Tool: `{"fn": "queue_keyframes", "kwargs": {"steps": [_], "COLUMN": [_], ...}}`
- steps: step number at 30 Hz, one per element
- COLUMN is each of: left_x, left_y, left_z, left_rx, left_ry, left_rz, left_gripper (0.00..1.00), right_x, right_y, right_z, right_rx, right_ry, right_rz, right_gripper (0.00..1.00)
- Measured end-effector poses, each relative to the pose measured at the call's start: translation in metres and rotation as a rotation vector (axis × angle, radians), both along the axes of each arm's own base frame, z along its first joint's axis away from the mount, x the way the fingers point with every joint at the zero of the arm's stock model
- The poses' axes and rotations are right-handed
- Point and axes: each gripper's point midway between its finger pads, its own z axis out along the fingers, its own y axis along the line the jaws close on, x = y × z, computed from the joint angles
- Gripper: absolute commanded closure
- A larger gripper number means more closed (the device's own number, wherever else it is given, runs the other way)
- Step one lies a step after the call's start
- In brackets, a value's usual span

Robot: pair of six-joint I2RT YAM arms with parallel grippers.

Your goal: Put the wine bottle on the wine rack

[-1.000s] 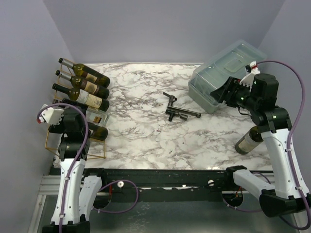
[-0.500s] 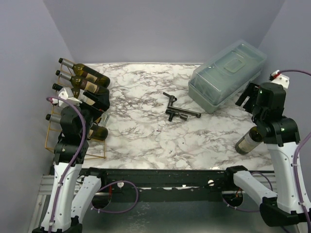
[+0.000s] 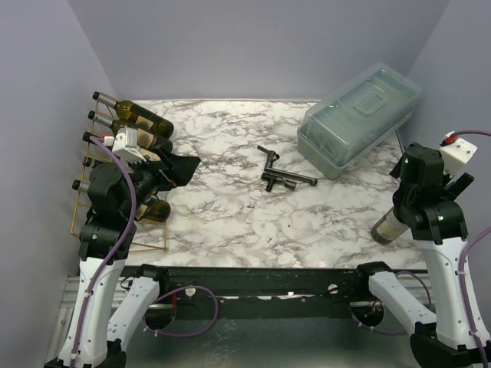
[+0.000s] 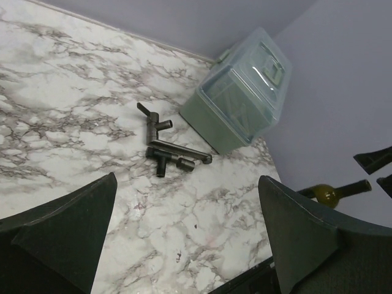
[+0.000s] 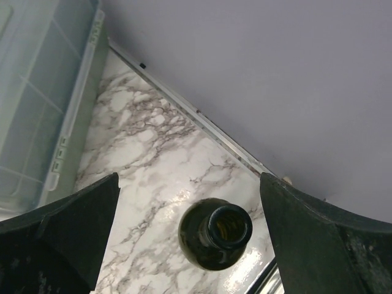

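Bottle status: wine bottle (image 5: 215, 236) not yet racked. You've got it dead ahead of the R gripper (image 5: 188, 177), seen mouth-on betw. the two fingers and beyond their tips, no contact visible. R jaws spread wide, holding nothing. Whether the bottle is upright or leaning, can't tell from your views. Grey lidded box (image 5: 37, 92) sits off the left-finger side of the R jaws. L gripper (image 4: 187, 177) also gaping, empty, over marble table (image 4: 61, 79). Black pipe-like parts (image 4: 165, 144) lie ahead of its jaws, slightly toward the left finger. Wine rack (image 3: 74, 222) is behind the L jaws, beside that arm, w/ several other bottles (image 3: 142, 119) lying on its tiers.
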Motion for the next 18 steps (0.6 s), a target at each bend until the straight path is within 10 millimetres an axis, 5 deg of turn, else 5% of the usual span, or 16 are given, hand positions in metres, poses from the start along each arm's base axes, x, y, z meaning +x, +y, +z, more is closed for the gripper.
{"fn": "queue_keyframes", "kwargs": {"steps": [4, 13, 18], "left_x": [-0.009, -0.023, -0.027], "left_y": [-0.008, -0.015, -0.015], "left_z": [0.009, 0.028, 0.031], "left_rx": [0.001, -0.007, -0.007], "left_ry": [-0.021, -0.067, -0.063], "left_rz": [-0.064, -0.125, -0.129], "left_gripper": [0.01, 0.01, 0.02], "right_x": [-0.006, -0.009, -0.009], "right_y": [-0.004, -0.004, -0.003], "right_z": [-0.019, -0.045, -0.056], "right_rx": [-0.002, 0.028, 0.046], "right_ry": [0.023, 0.028, 0.027], "right_rz": [-0.035, -0.065, -0.073], "right_gripper": [0.00, 0.18, 0.44]}}
